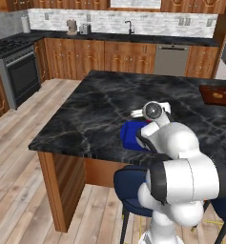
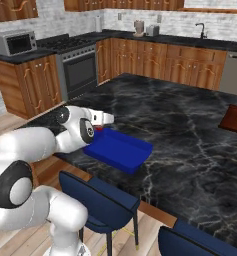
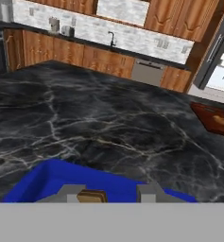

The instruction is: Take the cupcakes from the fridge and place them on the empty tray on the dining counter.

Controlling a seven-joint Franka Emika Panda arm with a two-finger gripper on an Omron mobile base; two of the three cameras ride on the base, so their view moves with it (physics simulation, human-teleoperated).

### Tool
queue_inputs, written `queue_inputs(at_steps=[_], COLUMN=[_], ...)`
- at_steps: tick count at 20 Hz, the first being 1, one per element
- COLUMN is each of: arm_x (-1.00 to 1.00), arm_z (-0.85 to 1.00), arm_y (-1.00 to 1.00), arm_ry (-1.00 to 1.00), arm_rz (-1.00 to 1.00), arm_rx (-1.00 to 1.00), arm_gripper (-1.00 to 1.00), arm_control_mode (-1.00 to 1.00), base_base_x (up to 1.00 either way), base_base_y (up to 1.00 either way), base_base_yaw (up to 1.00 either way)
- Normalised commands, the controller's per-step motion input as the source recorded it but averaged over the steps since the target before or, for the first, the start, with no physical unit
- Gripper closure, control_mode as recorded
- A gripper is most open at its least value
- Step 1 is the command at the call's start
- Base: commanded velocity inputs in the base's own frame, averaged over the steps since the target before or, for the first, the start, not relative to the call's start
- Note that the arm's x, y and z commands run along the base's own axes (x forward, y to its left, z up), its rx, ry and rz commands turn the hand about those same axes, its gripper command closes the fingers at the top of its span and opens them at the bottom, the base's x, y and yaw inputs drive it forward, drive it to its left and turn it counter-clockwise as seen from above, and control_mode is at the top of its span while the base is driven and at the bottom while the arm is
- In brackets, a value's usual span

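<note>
In the hand view my gripper (image 3: 109,192) hangs low over the near end of the blue tray (image 3: 52,179), shut on a small cupcake (image 3: 91,195), of which a tan-brown bit shows between the fingertips. From the right base view a red speck of the cupcake (image 2: 92,131) shows under the hand at the left end of the tray (image 2: 121,150). The tray (image 1: 131,135) lies near the front edge of the black marble dining counter (image 1: 100,109), partly hidden by my arm. The fridge (image 3: 212,52) stands open far right.
A reddish-brown wooden board (image 1: 216,95) with a tan pastry lies on the counter's right side. Blue stools (image 2: 102,200) stand under the counter's near edge. A stove (image 1: 19,71) stands along the left wall; a sink and a steel dishwasher (image 1: 170,59) line the far wall.
</note>
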Motion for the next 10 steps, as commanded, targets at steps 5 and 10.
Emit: queue_inputs(at_steps=[5, 10], arm_x=[0.45, 0.17], arm_z=[-0.66, -0.62], arm_y=[0.00, 0.04], arm_ry=[0.06, 0.01], arm_rz=[-0.15, -0.14], arm_rx=[0.00, 0.00], arm_gripper=[1.00, 1.00], arm_control_mode=[-1.00, -1.00], base_base_x=[0.00, 0.00], base_base_y=[0.00, 0.00], base_base_yaw=[0.00, 0.00])
